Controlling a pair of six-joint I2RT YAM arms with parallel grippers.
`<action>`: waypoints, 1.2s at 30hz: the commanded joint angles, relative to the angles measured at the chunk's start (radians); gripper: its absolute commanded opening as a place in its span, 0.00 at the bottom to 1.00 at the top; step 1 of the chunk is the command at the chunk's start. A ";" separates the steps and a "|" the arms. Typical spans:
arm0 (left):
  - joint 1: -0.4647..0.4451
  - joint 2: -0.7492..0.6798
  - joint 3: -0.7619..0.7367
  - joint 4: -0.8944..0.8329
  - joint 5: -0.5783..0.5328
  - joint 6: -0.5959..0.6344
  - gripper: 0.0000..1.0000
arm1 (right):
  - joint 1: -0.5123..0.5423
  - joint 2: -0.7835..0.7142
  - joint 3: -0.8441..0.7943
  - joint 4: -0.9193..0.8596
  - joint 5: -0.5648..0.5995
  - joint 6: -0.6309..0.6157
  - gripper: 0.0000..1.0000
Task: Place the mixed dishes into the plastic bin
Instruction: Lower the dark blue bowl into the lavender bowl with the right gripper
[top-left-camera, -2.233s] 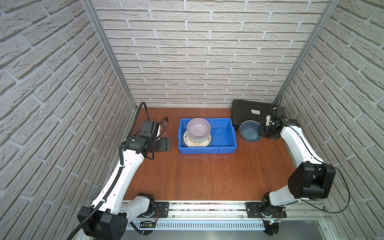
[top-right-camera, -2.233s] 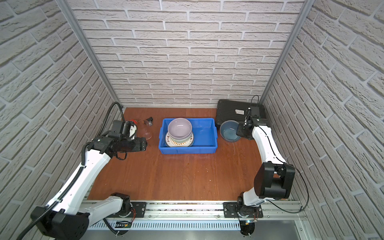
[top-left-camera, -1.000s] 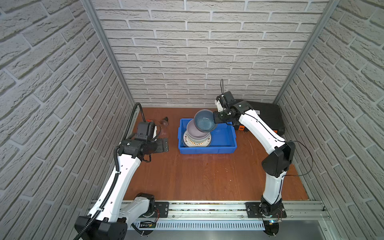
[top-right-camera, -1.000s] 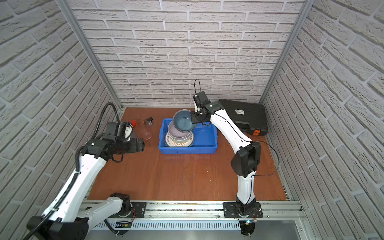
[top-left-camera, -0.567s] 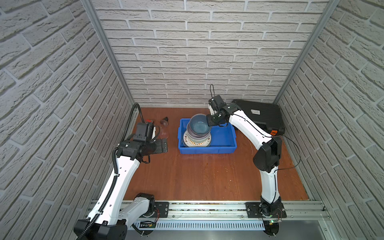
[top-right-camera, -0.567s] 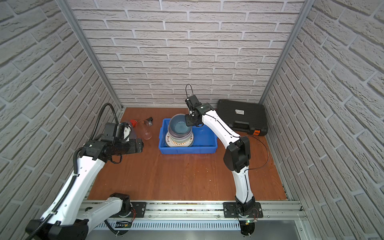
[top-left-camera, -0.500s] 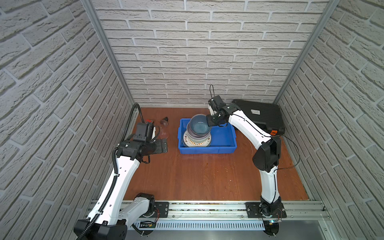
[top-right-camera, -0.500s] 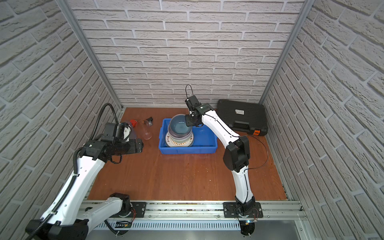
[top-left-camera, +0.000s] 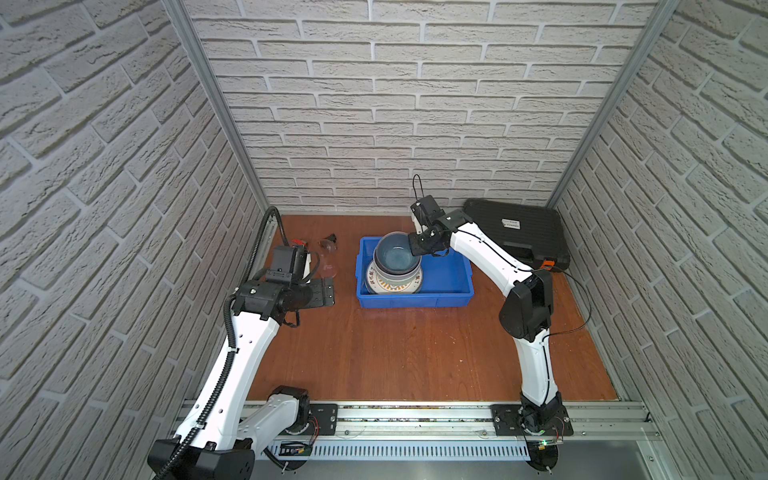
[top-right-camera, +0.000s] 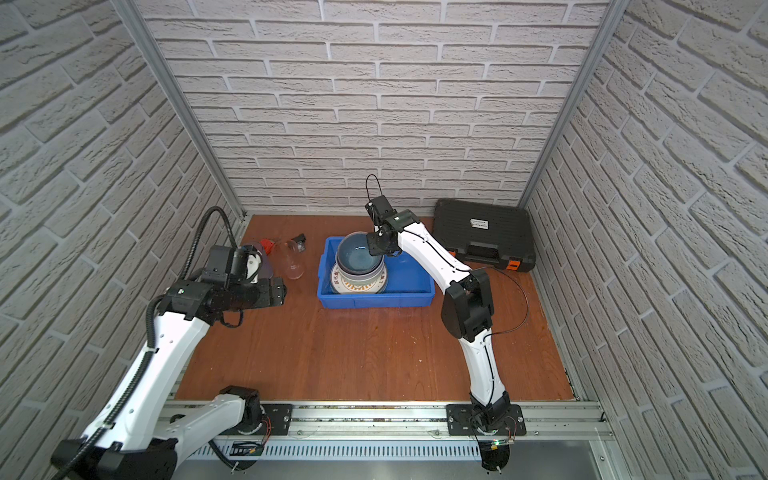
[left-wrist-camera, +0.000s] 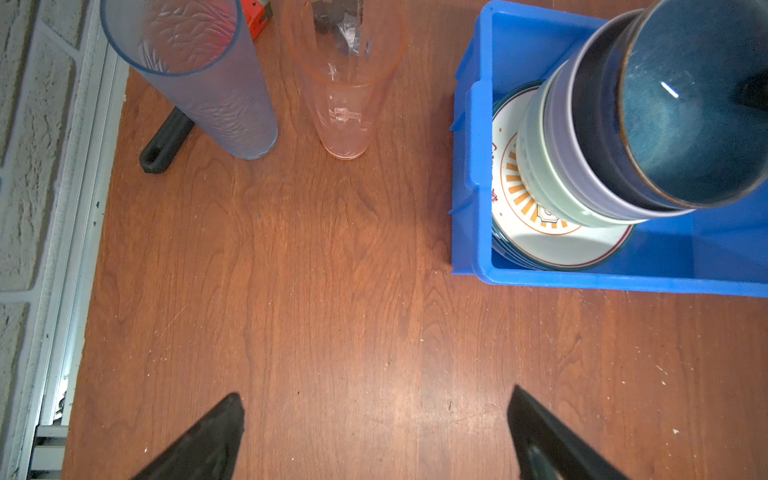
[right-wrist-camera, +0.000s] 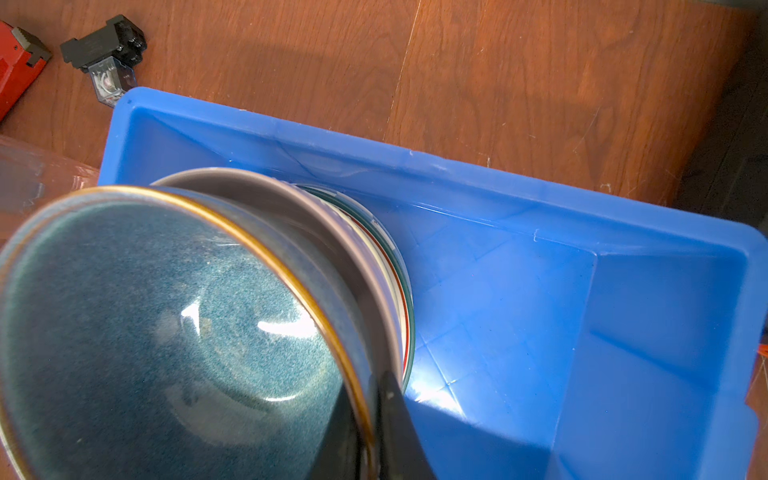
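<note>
Two arms: one works at each side of a wooden worktop (top-left-camera: 395, 353).
Change: the blue bowl (top-left-camera: 395, 257) was held in the air by the right tool near the black case (top-left-camera: 515, 237) about two seconds ago. It is now at the top of the stack inside the bin (top-left-camera: 415, 298).
Right tool (top-left-camera: 417, 250): still clenched on the blue bowl's rim, one finger inside and one outside.
Stack: plates (left-wrist-camera: 540, 237) lie at the bottom, then a green bowl (left-wrist-camera: 536, 166), then a lavender bowl (left-wrist-camera: 559, 137) with the blue bowl nested in it. Whether the blue bowl rests fully cannot be told.
Left tool (left-wrist-camera: 376, 395): released, jaws wide and holding nothing. It hovers over bare worktop left of the bin and has barely moved.
Tumblers: a bluish tumbler (left-wrist-camera: 199, 83) and a pinkish tumbler (left-wrist-camera: 345, 91) stand upright side by side on the worktop, outside the bin.
Meaning: the bowl looks all but delivered and only needs letting go. The tumblers appear to be the dishes left to move.
</note>
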 joint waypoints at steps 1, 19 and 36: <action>0.011 -0.014 0.010 -0.006 -0.013 0.017 0.98 | 0.010 -0.006 0.042 0.109 -0.005 0.026 0.05; 0.021 -0.017 0.014 -0.014 -0.012 0.022 0.98 | 0.015 0.020 0.047 0.109 0.028 0.021 0.13; 0.029 -0.012 0.002 -0.003 -0.024 0.023 0.98 | 0.019 -0.026 0.048 0.096 0.041 0.006 0.25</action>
